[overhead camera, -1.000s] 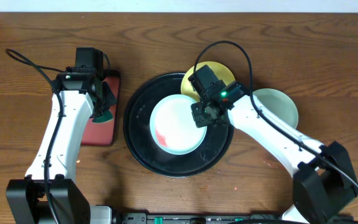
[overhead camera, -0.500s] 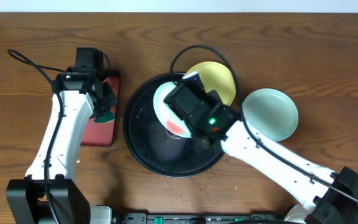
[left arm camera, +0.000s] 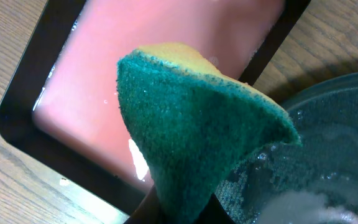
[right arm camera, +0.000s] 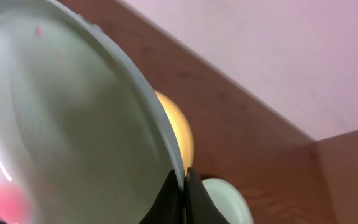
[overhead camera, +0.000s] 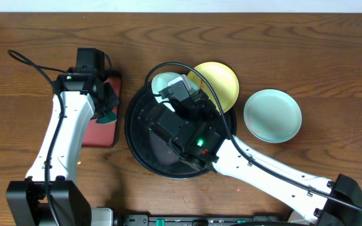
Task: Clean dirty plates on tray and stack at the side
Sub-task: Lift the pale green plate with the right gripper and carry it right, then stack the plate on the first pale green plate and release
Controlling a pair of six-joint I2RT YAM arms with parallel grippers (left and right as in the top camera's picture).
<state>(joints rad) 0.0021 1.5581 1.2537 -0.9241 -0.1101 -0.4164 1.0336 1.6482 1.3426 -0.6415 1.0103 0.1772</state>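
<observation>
My right gripper is shut on the rim of a pale blue-white plate with reddish smears. It holds the plate tilted on edge above the back of the black tray; part of the plate shows in the overhead view beside the right wrist. The yellow plate lies against the tray's back right rim. A second pale plate lies on the table to the right. My left gripper is shut on a green and yellow sponge over the pink tray.
The pink rectangular dark-rimmed tray holds a film of liquid and sits left of the black tray; it also shows in the left wrist view. The right arm crosses the black tray. The table is brown wood.
My right gripper has lifted the pale smeared plate off the middle of the black tray, tipped it on edge and carried it toward the tray's back. The left arm has not moved.
</observation>
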